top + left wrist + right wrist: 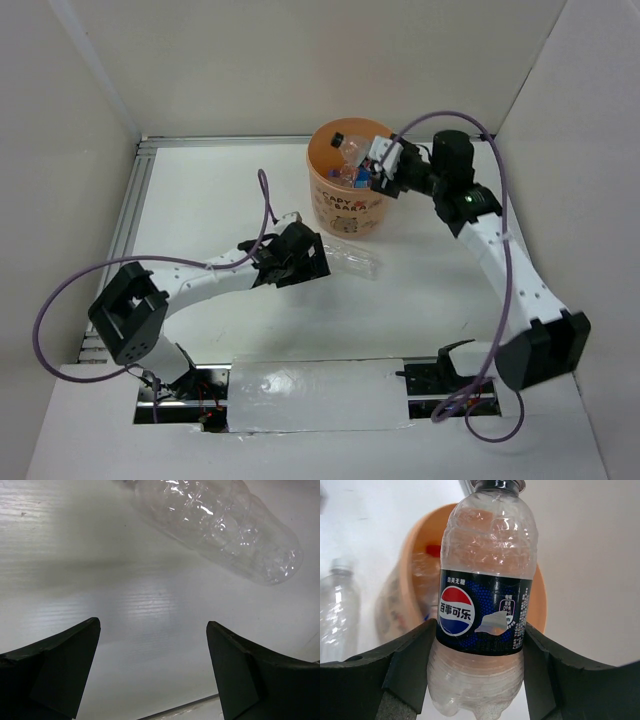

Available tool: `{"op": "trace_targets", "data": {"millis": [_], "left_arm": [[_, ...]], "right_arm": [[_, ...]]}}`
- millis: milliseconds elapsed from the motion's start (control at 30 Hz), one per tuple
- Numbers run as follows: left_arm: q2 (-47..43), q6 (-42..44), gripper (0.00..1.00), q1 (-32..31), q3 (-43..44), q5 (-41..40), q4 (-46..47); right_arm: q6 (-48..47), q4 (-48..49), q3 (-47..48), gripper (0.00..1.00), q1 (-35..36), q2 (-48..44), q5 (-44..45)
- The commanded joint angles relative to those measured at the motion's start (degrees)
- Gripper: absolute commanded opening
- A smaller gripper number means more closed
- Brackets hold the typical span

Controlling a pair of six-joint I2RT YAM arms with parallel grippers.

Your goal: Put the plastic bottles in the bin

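Pepsi bottle [480, 615] is pinched between the fingers of my right gripper [479, 630], sticking out past the tips over the bin [345, 215] rim, so a release here might clip the edge and bounce out; left gripper [152, 645] is wide open, clear bottle [220, 525] lying just beyond its tips.

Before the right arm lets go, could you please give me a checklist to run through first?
1. Grip: right fingers clamp the Pepsi bottle: ok.
2. Position: Pepsi bottle is above the bin opening: ok.
3. Room in the bin among the bottles inside: cannot tell.
4. Other arm: left fingers open and empty: ok.
5. Next pick: clear bottle on the table lies between the left fingers: not ok, it lies ahead of them.
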Motion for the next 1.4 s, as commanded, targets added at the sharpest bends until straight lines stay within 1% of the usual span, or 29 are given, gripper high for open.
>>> {"op": "trace_targets", "data": {"millis": [0, 33, 67, 100, 133, 167, 200, 300, 400, 433, 467, 500, 533, 567, 600, 633, 667, 700, 733, 800, 867, 933, 967, 1033, 1133, 1233, 1367], "left_arm": [[-5.91, -1.5, 1.0, -0.98, -3.0, -1.45, 1.87], [-6.88, -2.02, 1.0, -0.99, -3.62, -1.46, 1.87], [-7.76, -2.03, 1.0, -0.99, -4.24, -2.07, 1.08], [-8.73, -2.03, 1.0, -0.99, -4.77, -2.86, 1.08], [-10.39, -2.03, 1.0, -0.99, -5.3, -3.39, 0.29], [-11.28, -2.03, 1.0, -0.99, -6.17, -3.39, 0.29], [-12.07, -2.03, 1.0, -0.99, -6.7, -4.0, -0.41], [-15.06, -2.03, 1.0, -0.99, -8.46, -4.62, -0.95], [-17.6, -2.03, 1.0, -0.99, -9.87, -5.15, -1.47], [-18.31, -2.03, 1.0, -0.99, -9.87, -5.15, -1.99], [-18.93, -2.03, 1.0, -0.99, -10.48, -5.76, -2.7], [-19.72, -1.51, 1.0, -0.99, -10.49, -5.77, -2.7], [-21.38, -1.5, 1.0, -0.99, -11.18, -6.98, -2.7], [-22.35, -1.5, 1.0, -0.99, -12.23, -7.0, -3.23], [-23.23, -1.5, 1.0, -0.99, -12.94, -7.78, -3.23], [-24.89, -1.5, 1.0, -0.99, -14.17, -7.79, -3.23], [-25.61, -1.5, 1.0, -0.99, -14.7, -7.79, -3.23], [-26.22, -1.5, 1.0, -0.99, -14.71, -7.79, -3.23], [-26.75, -1.5, 1.0, -0.99, -15.58, -7.79, -3.23], [-27.54, -2.03, 1.0, -0.99, -16.29, -7.79, -3.23], [-28.07, -2.55, 1.0, -0.99, -16.81, -7.79, -3.75], [-28.77, -3.25, 1.0, -0.99, -18.04, -7.79, -3.76], [-29.3, -3.26, 1.0, -0.99, -18.05, -7.79, -3.76], [-29.83, -3.79, 1.0, -0.99, -18.66, -7.79, -3.76], [-30.45, -4.32, 1.0, -0.99, -19.36, -7.79, -4.37], [-31.06, -4.84, 1.0, -0.99, -19.98, -7.79, -4.89], [-31.68, -5.37, 1.0, -0.99, -21.03, -7.79, -4.9]], "right_arm": [[2.74, 5.88, 9.18, 0.29, -0.28, 7.52, 2.83], [2.74, 4.83, 11.29, 0.5, -0.28, 9.37, 2.22], [2.74, 2.12, 13.22, 0.63, -0.28, 12.61, 1.7], [3.26, 1.05, 16.29, 0.74, -0.89, 13.77, 1.08], [3.87, 1.04, 17.01, 0.83, -1.5, 14.48, -0.4], [4.58, 0.51, 17.02, 0.94, -1.51, 14.48, -1.29], [5.19, 0.51, 17.02, 1.0, -2.03, 14.48, -2.26], [7.13, 0.51, 17.02, 1.0, -2.04, 11.6, -5.24], [7.75, -1.94, 16.49, 1.0, -2.56, 8.61, -10.51], [7.75, -4.13, 15.19, 0.96, -3.61, 5.72, -12.96], [7.75, -5.54, 14.04, 0.92, -4.23, 3.96, -18.9], [6.18, -7.56, 12.64, 0.86, -4.24, 2.11, -21.75], [0.77, -13.76, 8.88, 0.69, -4.24, -1.39, -24.04], [-1.63, -16.51, 6.15, 0.59, -4.24, -3.16, -25.54], [-3.31, -18.28, 2.9, 0.51, -4.24, -5.01, -26.17], [-6.11, -18.82, -8.01, 0.43, -3.28, -10.42, -23.3], [-6.14, -18.83, -8.12, 0.43, -2.57, -10.48, -21.62], [-7.71, -18.83, -11.6, 0.46, -2.57, -12.04, -19.95], [-8.59, -15.96, -17.9, 0.54, -2.57, -14.93, -18.19], [-9.12, -13.04, -22.68, 0.76, -1.95, -16.8, -13.63], [-9.05, -8.56, -27.6, 0.82, -1.42, -17.42, -10.81], [-9.04, -5.83, -29.99, 0.84, 0.24, -17.42, -6.5], [-8.08, -2.17, -32.18, 0.85, 0.77, -16.64, -4.83], [-8.07, 1.11, -34.12, 0.87, 1.74, -15.14, -0.62], [-8.07, 7.18, -37.2, 0.88, 4.02, -12.68, 3.34], [-8.59, 12.53, -38.62, 0.9, 5.6, -10.04, 5.46], [-8.6, 16.49, -40.89, 0.91, 7.8, -7.93, 8.8]]}}
